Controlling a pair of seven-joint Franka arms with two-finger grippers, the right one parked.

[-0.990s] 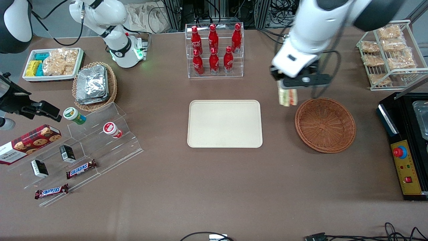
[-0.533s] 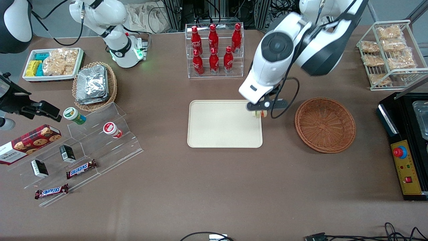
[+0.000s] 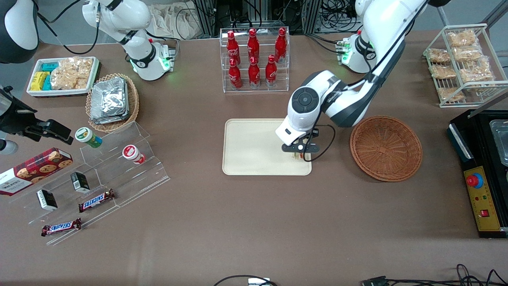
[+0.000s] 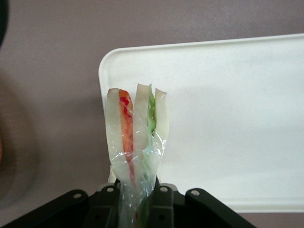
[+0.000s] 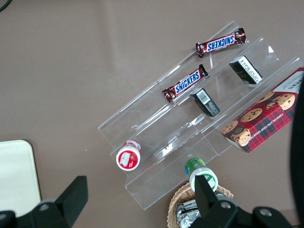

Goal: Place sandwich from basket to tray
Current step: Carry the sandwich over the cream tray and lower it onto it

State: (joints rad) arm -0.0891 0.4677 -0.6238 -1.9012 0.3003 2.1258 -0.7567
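From the front, my gripper [image 3: 298, 153] hangs low over the tray [image 3: 254, 147], at about four o'clock from the tray's middle, near the edge that faces the basket [image 3: 385, 147]. My own wrist housing hides nearly all of the sandwich [image 3: 297, 156] there; only a pale sliver shows beneath the fingers. The wrist camera gives what the front cannot: the sandwich [image 4: 137, 137] stands on edge, clamped between my fingers [image 4: 164, 202], wrapped in clear film, with three pale bread slices, one red layer and one green layer. It pokes out over a rounded corner of the tray [image 4: 228, 109], with brown table beside it. Whether it touches the tray I cannot tell.

Reading the front view from its nine o'clock side across: one white tray of snacks [image 3: 63, 75], one tan basket of foil packets [image 3: 113, 101], one cookie box [image 3: 33, 170], two small cups [image 3: 88, 137] on the clear stepped stand [image 3: 99, 174], two dark little boxes [image 3: 80, 182], two Snickers bars [image 3: 96, 200]. At twelve o'clock from the tray stands one clear rack holding six red bottles [image 3: 254, 55]. At three o'clock lies the one reddish basket, nothing in it. Farther toward my end, one wire rack of snack bags [image 3: 462, 59].

The parked arm's camera shows the two Snickers wrappers [image 5: 221, 43] legibly and the cup lids [image 5: 128, 157] from above.
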